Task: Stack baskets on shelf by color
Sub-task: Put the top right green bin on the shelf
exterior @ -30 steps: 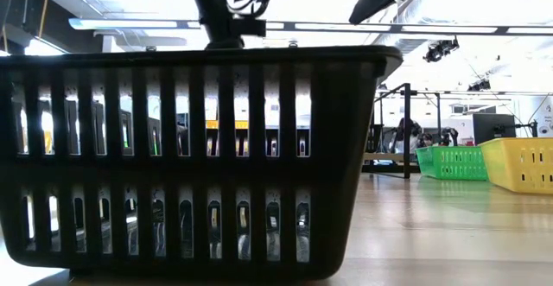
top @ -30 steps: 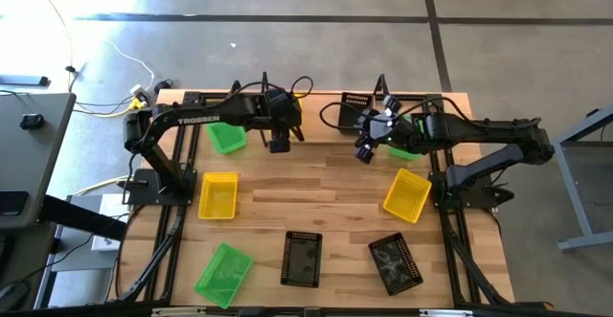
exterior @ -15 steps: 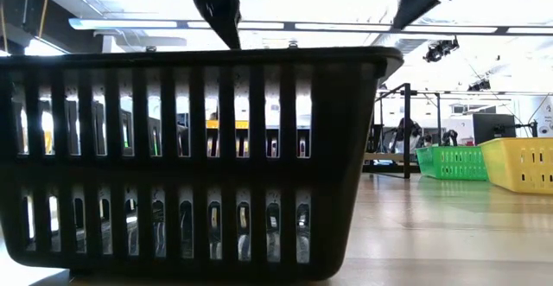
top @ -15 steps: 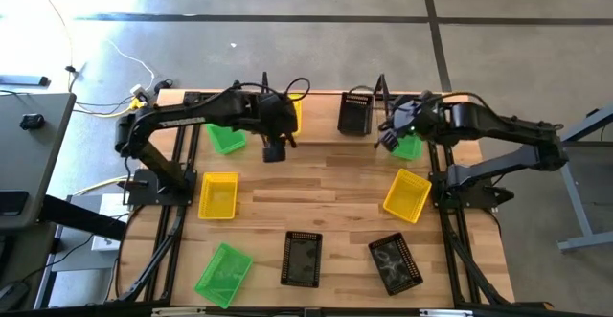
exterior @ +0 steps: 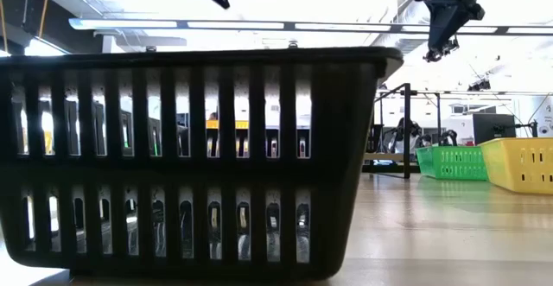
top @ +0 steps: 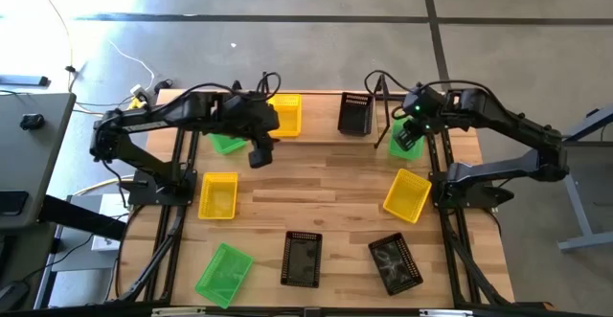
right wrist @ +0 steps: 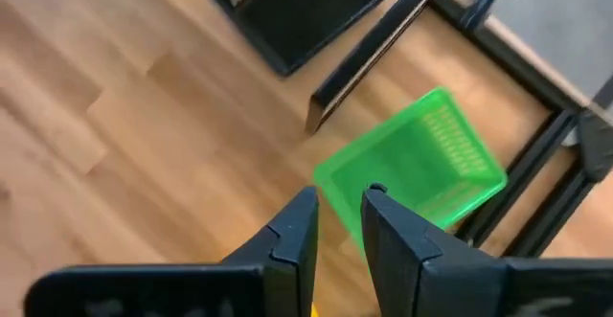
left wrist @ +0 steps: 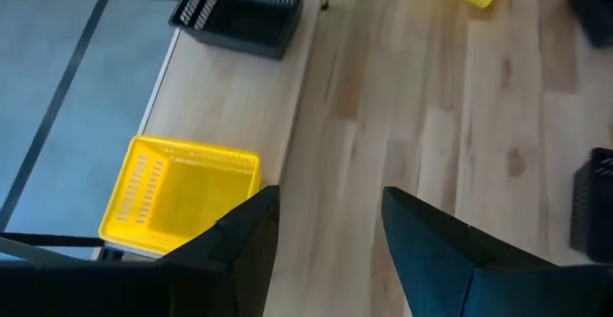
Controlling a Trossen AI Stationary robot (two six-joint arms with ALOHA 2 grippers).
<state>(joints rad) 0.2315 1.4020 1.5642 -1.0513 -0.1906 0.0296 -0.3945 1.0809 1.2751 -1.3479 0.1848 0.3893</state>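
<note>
Left gripper (top: pixel 259 156) hangs over the table just in front of the shelf (top: pixel 316 130), jaws released, holding nothing. Right gripper (top: pixel 403 141) hovers above a green basket (top: pixel 406 145) at the shelf's right end, jaws narrowly parted, empty. On the shelf: a yellow basket (top: pixel 284 114) and a black basket (top: pixel 355 114). Another green one (top: pixel 226 143) sits near the left end. The remaining five lie scattered on the table (top: pixel 326 197).

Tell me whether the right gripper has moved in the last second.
Yes. In the high view the right gripper has swung from beside the black basket outward, now above the green basket.
</note>
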